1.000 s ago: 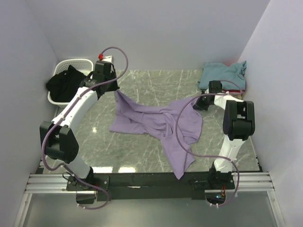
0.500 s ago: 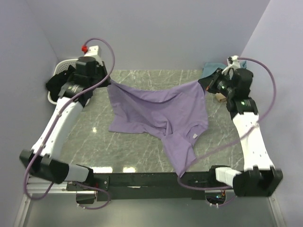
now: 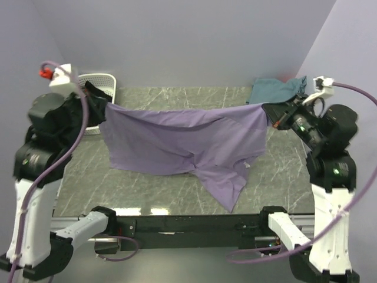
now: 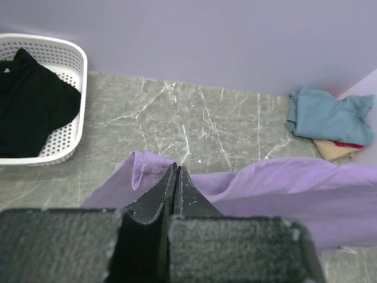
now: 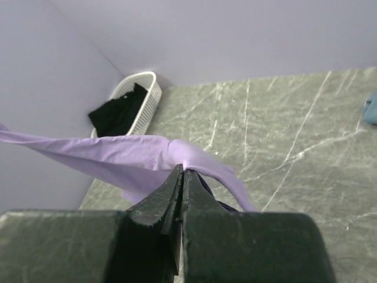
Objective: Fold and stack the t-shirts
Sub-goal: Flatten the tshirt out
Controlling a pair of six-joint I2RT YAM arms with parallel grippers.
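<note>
Top external view, left to right: the white basket (image 3: pixel 101 78) sits at the far-left corner of the marble table (image 3: pixel 177 97), with a black garment (image 4: pixel 29 100) inside it (seen most clearly from the left wrist view). Just beside the basket, the left gripper (image 3: pixel 101 107) is raised above the table, its jaws clenched on one edge of the lavender t-shirt (image 3: pixel 188 132). The left wrist view shows the two fingertips pressed together with purple fabric pinched between them. The lavender t-shirt is stretched between the two grippers, its top edge pulled taut across nearly the full width of the table. The body of the shirt hangs below that edge, and the lower part drapes onto the marble, ending in a point near the near edge of the table. At the right end, the right gripper (image 3: pixel 271 113) is likewise lifted and clamped on the opposite edge of the same t-shirt. The right wrist view shows the fabric bunched at the closed tips. Behind the right gripper, in the far-right corner, lies the folded teal t-shirt (image 3: pixel 277 89), with thin edges of a tan t-shirt (image 4: pixel 331 150) and a red t-shirt (image 4: pixel 349 144) showing beneath it.
</note>
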